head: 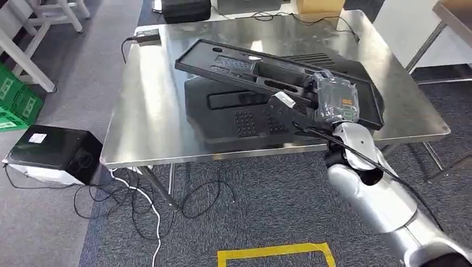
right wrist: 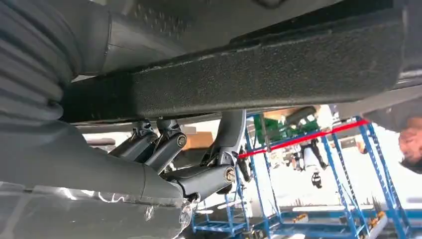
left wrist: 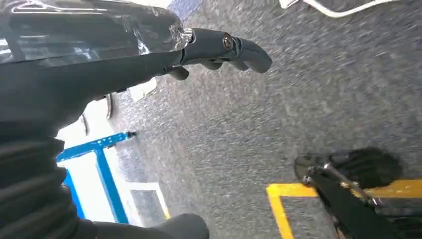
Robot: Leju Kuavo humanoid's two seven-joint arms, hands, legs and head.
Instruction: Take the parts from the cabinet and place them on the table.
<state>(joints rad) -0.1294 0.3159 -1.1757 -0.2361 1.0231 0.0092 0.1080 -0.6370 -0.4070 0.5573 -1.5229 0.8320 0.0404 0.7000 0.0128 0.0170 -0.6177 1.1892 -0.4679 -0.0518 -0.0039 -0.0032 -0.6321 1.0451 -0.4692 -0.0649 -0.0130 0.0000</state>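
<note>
A long black part (head: 261, 69), a flat tray-like moulding with a raised rim, hangs tilted above the steel table (head: 150, 128), its far-left end higher and its near-right end in the right hand (head: 333, 100). Under it, flat on the table, lies a second black part (head: 239, 117) of much the same shape, with patches of small holes on its face; whether the two touch cannot be told. The right hand grips the tilted part at its near edge: in the right wrist view the dark fingers (right wrist: 169, 144) curl up against the underside of the part's rough black rim (right wrist: 259, 74), with the thumb on the other side. The left hand (left wrist: 219, 47) hangs over grey carpet (left wrist: 298, 99), holding nothing, its fingers slightly bent and close together. A black cable (head: 133, 40) lies at the table's far-left corner. On the floor to the left sits a black box (head: 55, 147), with loose cables (head: 139, 200) trailing under the table, and green crates (head: 14, 103) stand farther left. Yellow tape (head: 275, 253) marks the carpet.
</note>
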